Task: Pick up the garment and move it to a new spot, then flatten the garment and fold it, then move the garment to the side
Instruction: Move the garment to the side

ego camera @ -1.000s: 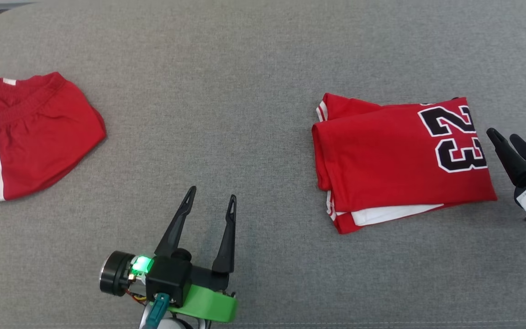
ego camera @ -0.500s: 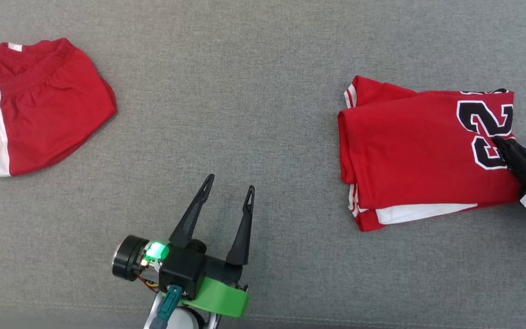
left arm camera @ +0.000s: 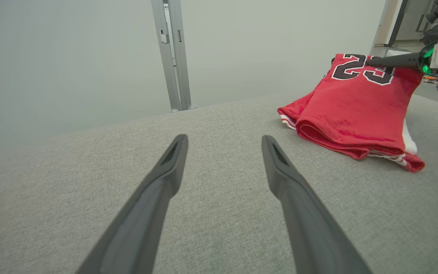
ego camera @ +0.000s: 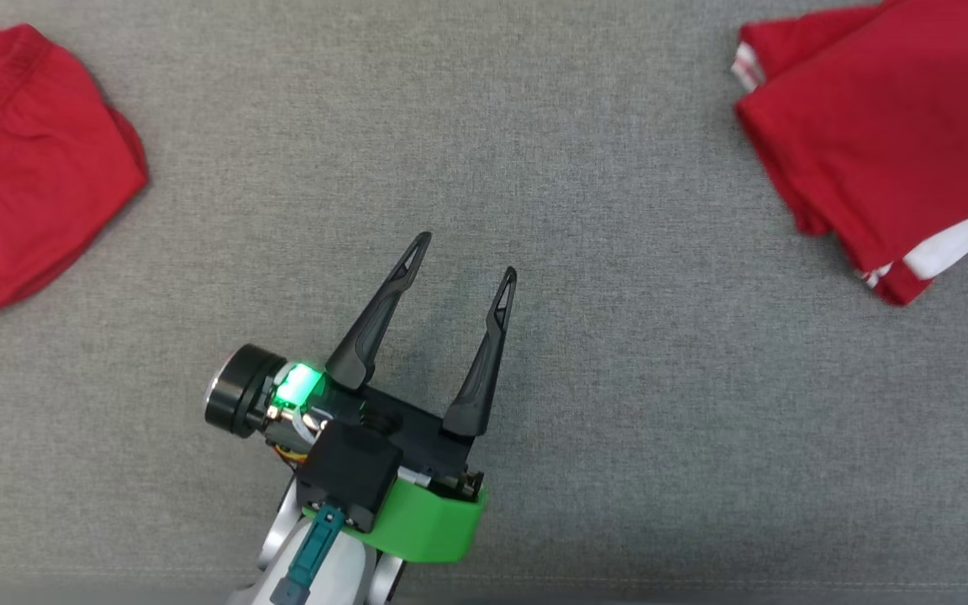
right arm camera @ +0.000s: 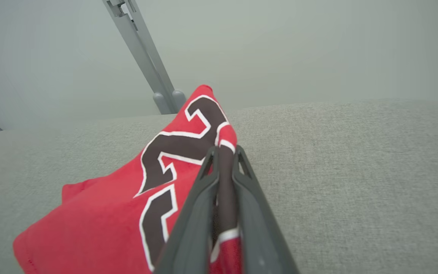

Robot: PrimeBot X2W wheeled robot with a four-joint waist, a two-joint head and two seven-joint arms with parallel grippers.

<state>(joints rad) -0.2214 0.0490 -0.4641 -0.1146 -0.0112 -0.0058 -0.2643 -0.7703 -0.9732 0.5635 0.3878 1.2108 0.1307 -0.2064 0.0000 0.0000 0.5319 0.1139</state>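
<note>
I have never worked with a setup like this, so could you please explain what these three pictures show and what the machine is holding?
This is a two-armed robot at a grey padded surface. The head view looks down from its head. The other two are wrist cameras looking along each gripper's dark fingers. The left gripper hangs open over bare fabric, holding nothing. The right gripper is pinched shut on the folded red jersey, lifting the edge by its black number. A second red garment lies at the left.

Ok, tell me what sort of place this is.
Probably a lab or test room set up for cloth folding: a wide grey fabric-covered surface, a bare pale wall with a metal upright, and only a folded red jersey and red shorts laid out.
</note>
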